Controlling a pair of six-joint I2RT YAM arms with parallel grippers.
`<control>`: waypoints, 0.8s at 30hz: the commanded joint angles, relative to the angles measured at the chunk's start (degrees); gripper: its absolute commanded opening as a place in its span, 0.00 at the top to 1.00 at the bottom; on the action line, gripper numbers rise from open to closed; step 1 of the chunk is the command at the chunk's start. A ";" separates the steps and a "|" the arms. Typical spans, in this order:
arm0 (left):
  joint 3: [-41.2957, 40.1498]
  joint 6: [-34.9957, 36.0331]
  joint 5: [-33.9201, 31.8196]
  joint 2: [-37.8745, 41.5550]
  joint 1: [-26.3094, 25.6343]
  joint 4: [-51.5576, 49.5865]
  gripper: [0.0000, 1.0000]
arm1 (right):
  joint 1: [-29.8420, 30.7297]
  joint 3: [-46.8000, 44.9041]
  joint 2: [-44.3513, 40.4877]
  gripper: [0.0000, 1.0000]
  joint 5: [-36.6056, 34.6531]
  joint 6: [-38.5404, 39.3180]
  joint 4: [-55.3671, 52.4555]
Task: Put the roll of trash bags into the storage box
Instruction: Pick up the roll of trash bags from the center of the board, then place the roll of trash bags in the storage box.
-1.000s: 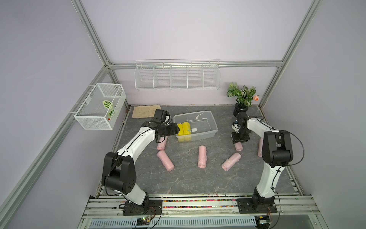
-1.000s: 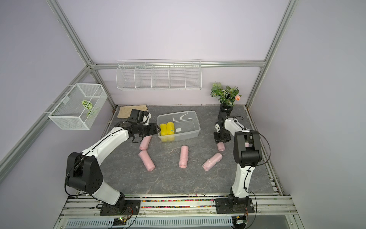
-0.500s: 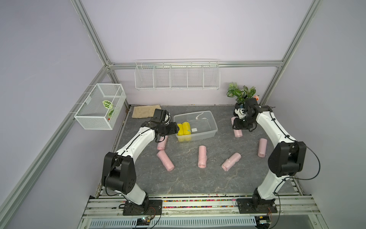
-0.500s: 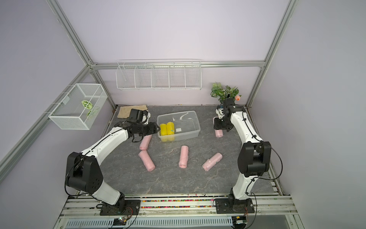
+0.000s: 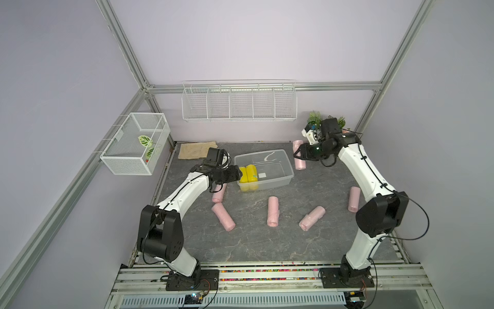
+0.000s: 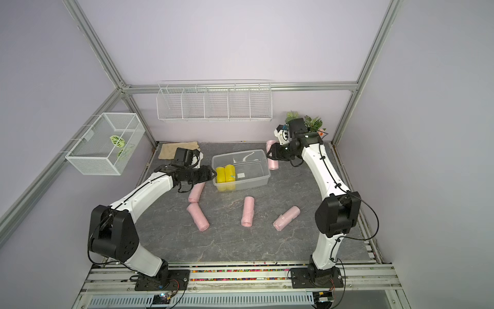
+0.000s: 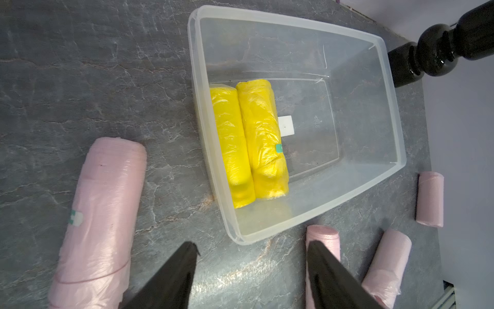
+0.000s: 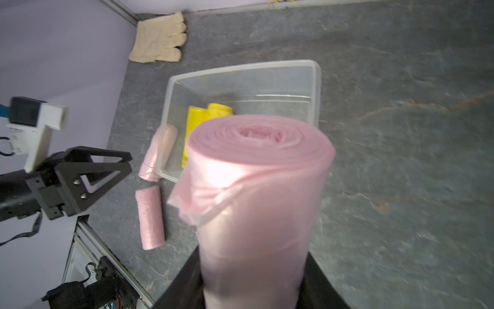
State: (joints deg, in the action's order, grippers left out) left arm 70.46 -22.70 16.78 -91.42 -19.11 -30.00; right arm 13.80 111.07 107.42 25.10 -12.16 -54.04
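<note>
Your left gripper (image 7: 252,244) hovers at the storage box's (image 5: 278,182) nine o'clock, jaws apart and empty. Two yellow rolls (image 5: 248,178) lie inside. At three o'clock, just outside the rim, your right gripper (image 5: 296,154) clamps a pink roll (image 8: 256,187). Its loose flap (image 8: 187,198) shows only from the right wrist, and five loose rolls (image 5: 272,215) lie unboxed.

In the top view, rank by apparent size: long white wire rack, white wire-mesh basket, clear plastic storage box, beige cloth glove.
1. Long white wire rack
2. White wire-mesh basket (hangs higher, so unsure)
3. Clear plastic storage box
4. Beige cloth glove
</note>
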 commanded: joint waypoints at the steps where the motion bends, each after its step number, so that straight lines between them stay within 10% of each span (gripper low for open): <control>1: -1.17 -0.77 0.70 1.67 0.22 0.73 0.30 | 3.10 4.12 4.98 0.60 2.21 -3.79 3.30; 24: -2.69 -0.65 0.16 2.95 0.72 0.91 0.30 | 11.20 17.60 27.76 0.61 1.00 -11.62 6.76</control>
State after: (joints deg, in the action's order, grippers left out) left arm 68.40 -22.96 16.75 -89.71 -18.81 -29.85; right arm 24.10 127.28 133.34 25.17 -22.59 -48.25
